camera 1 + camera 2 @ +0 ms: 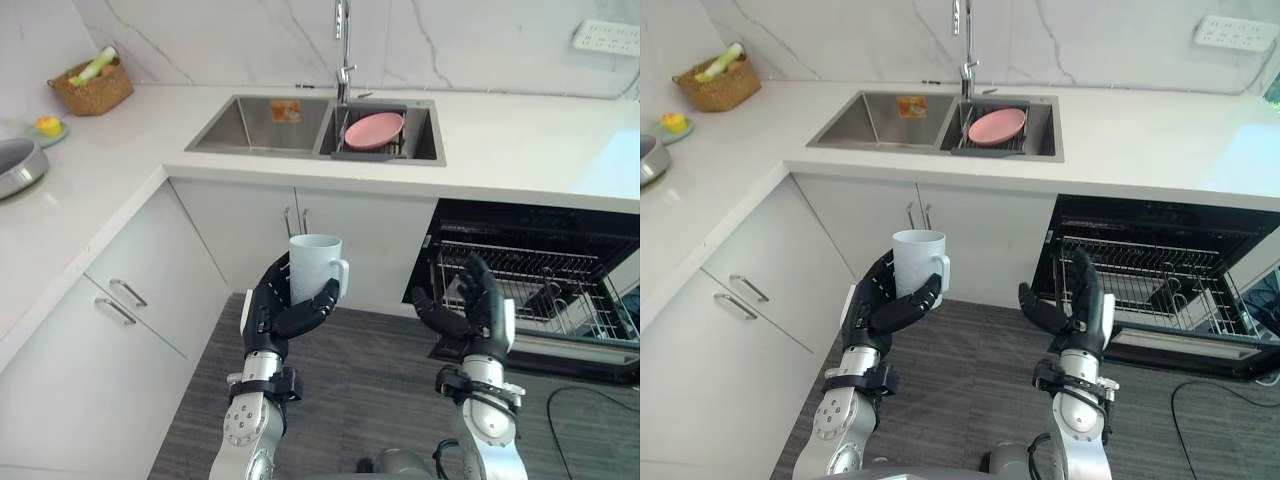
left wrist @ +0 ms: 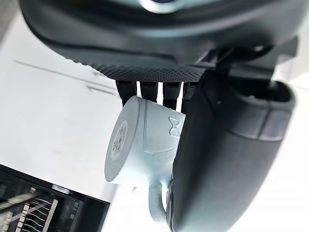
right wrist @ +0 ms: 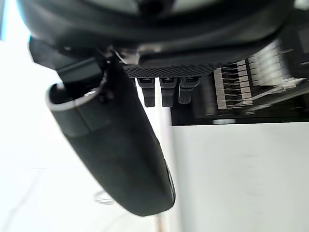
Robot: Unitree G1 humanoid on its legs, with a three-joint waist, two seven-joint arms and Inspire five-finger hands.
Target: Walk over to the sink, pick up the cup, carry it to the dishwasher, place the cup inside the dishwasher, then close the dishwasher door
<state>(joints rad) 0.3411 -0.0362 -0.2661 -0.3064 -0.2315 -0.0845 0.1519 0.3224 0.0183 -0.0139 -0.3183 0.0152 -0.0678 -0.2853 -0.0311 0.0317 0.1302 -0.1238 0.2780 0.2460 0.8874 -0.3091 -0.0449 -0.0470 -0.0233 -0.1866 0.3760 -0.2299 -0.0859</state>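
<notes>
Fingers [image 1: 266, 292] of the left hand [image 1: 270, 325] are curled round the cup [image 1: 314, 266], with the thumb across its front. They hold it upright over the grey floor [image 1: 370, 385], mouth up and handle at 3 o'clock. In the left wrist view the pale cup sits between fingers and thumb, its base and handle showing.

At 3 o'clock of the cup, well apart, the right hand [image 1: 483, 312] is raised. Its fingers are straight and spread, gripping nothing, and its palm faces the left hand.

Past the cup at 12 o'clock stand white cabinet doors [image 1: 245, 225]. At 2 o'clock of the right hand the dishwasher [image 1: 600, 225] stands open under the bench [image 1: 520, 140], door lowered, with its wire rack [image 1: 545, 270] in sight.

Farther off at 12 o'clock of the cup, the sink [image 1: 255, 125] is set into the bench. A pink plate [image 1: 374, 130] leans in its right basin, below the tap [image 1: 343, 45]. At 10 o'clock on the bench stands a wicker basket [image 1: 95, 92], and at 2 o'clock a white socket [image 1: 606, 37] sits on the marble wall.
</notes>
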